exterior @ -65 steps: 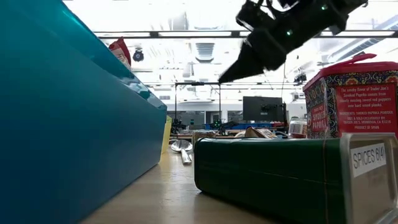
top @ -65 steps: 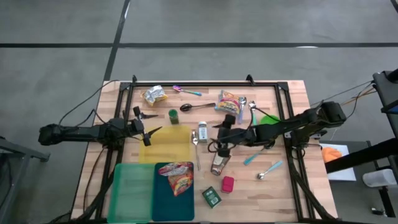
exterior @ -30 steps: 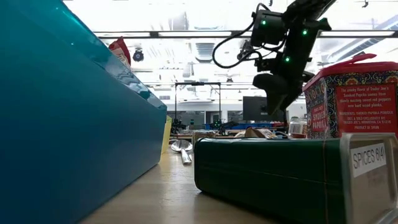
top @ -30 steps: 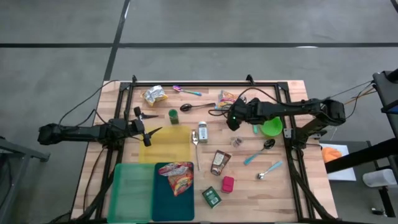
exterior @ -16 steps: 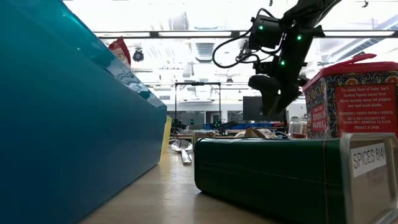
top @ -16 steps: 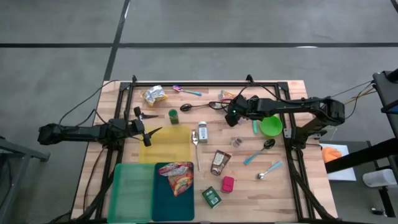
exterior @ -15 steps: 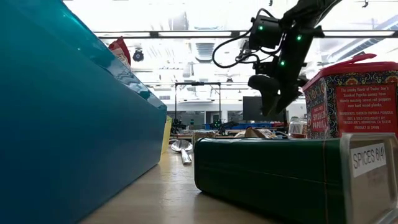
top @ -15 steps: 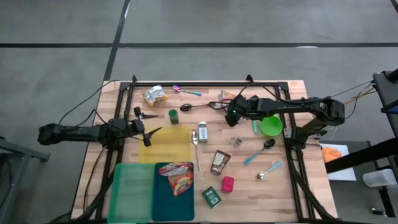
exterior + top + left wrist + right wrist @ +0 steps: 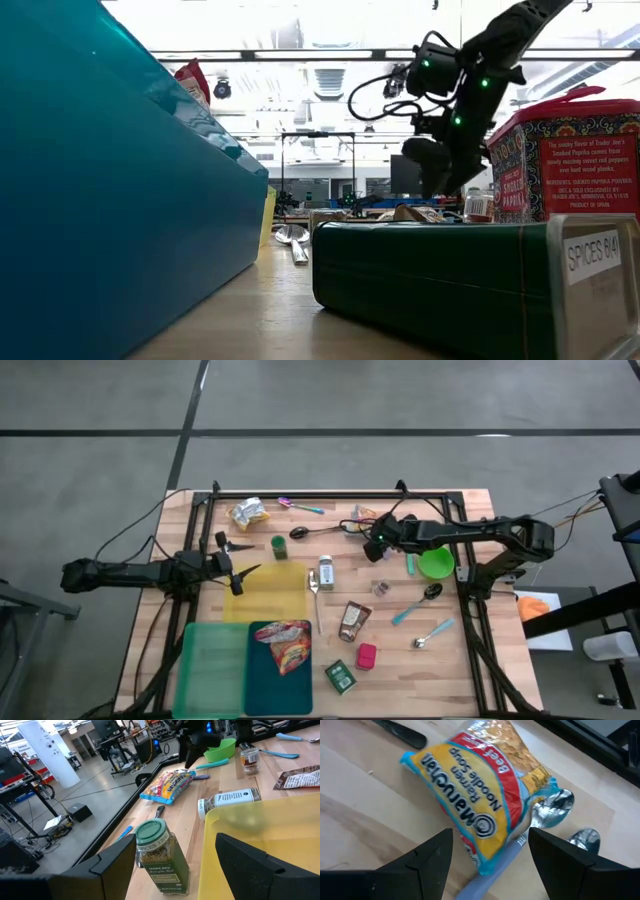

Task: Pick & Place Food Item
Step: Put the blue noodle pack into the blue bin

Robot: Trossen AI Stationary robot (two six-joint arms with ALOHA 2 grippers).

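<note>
A yellow, red and blue ramen noodle pack [image 9: 480, 800] lies flat on the wooden table near its far edge [image 9: 360, 515]. One end of the pack rests over a blue-handled spoon [image 9: 492, 870]. My right gripper [image 9: 490, 865] hangs open just above the pack, slanting down, a finger on either side of the pack's end and touching nothing. It shows in the high view [image 9: 372, 530] and the low view [image 9: 440, 170] too. My left gripper [image 9: 232, 565] waits open at the table's left, by the yellow tray [image 9: 275, 595].
A second ramen pack [image 9: 285, 645] lies in the teal bin [image 9: 262, 690], with a green bin [image 9: 213, 668] beside it. Round about are a green bowl [image 9: 435, 563], spoons [image 9: 555, 810], a spice jar [image 9: 160, 855], a brown packet [image 9: 352, 620], a green tin [image 9: 450, 270] and a red tin [image 9: 570, 160].
My right gripper has gone a good way toward the table's far edge and to the right, and sunk toward the ramen pack, tipping more steeply downward. It has stayed open. The pack has not moved.
</note>
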